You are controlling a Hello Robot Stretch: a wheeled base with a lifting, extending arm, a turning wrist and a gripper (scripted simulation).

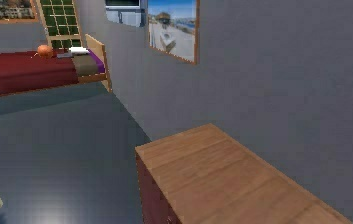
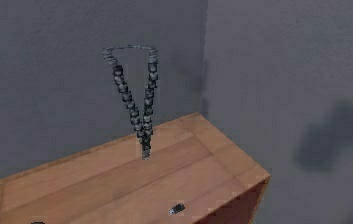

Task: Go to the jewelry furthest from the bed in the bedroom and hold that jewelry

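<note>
Dim, even light; soft shadows on wall (image 2: 324, 140); perhaps faint glare on floor (image 1: 54, 203).

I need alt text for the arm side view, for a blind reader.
A dark beaded necklace stands upright in a long loop on a wooden dresser top, before a grey wall. A small dark object lies near the top's edge.
</note>
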